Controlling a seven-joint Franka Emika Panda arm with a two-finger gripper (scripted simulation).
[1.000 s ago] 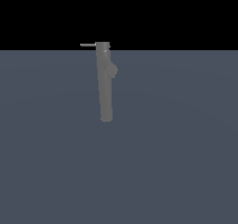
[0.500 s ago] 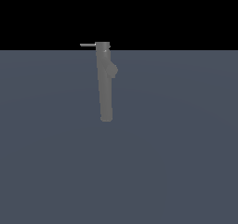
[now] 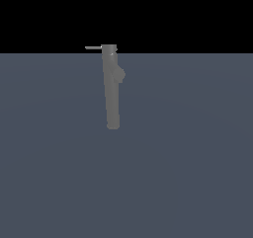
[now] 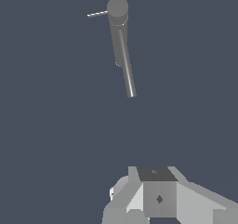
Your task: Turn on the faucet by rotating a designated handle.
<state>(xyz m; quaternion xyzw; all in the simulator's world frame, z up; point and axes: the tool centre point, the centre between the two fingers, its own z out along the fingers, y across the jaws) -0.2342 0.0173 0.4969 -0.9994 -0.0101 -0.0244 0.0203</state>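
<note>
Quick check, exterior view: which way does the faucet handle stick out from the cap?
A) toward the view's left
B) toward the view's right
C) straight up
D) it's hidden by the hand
A: the handle is a thin rod running level from the cap of the faucet toward the exterior view's left, with nothing covering it.
</note>
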